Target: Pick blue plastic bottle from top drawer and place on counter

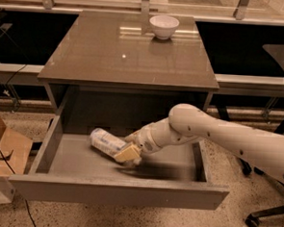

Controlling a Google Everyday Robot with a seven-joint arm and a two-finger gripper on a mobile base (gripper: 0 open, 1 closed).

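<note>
The blue plastic bottle point(103, 140) lies on its side on the grey floor of the open top drawer point(118, 191), left of centre. My gripper point(128, 153), with yellowish tips, is down inside the drawer at the bottle's right end, touching or just short of it. The white arm reaches in from the right. The glossy brown-grey counter point(112, 51) above the drawer holds no bottle.
A white bowl point(163, 26) stands at the back of the counter. Cardboard boxes point(1, 160) sit on the floor to the left. An office chair base point(258, 216) is at the right. A railing runs behind the cabinet.
</note>
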